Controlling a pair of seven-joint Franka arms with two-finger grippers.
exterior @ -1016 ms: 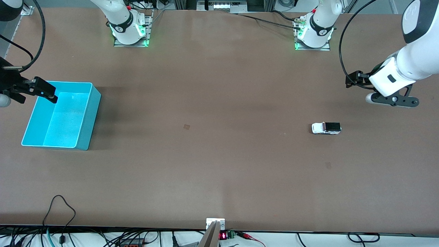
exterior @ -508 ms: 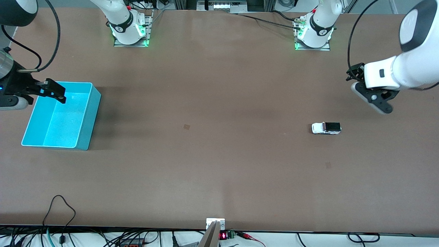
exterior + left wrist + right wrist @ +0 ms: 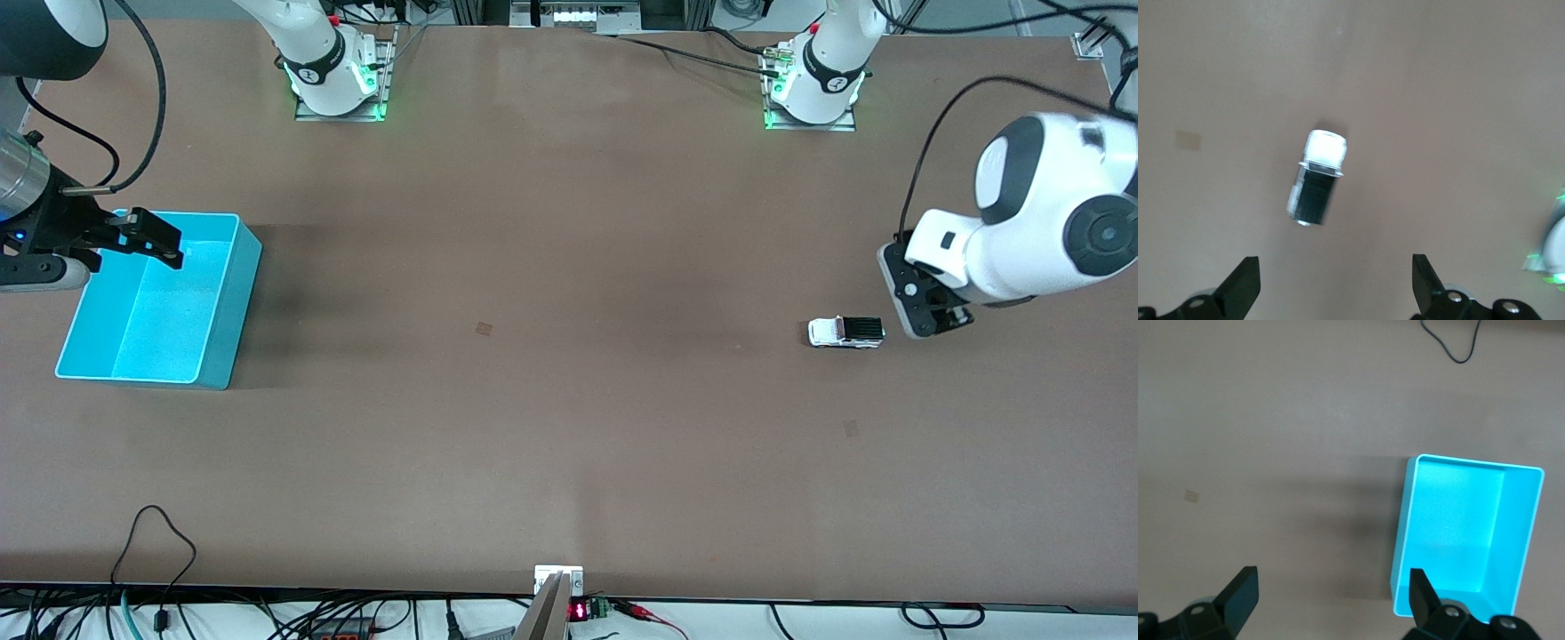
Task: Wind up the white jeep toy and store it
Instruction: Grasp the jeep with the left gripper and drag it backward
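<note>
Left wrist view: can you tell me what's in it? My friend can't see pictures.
A white jeep toy sits on the brown table, untouched. The left gripper hangs above with its fingers spread wide open.

The front camera looks down from high across the counter (image 3: 569, 267). Each wrist camera faces straight down: the left over the white jeep toy (image 3: 1317, 178), the right over the cyan bin (image 3: 1465, 533), both also in the front view.
</note>
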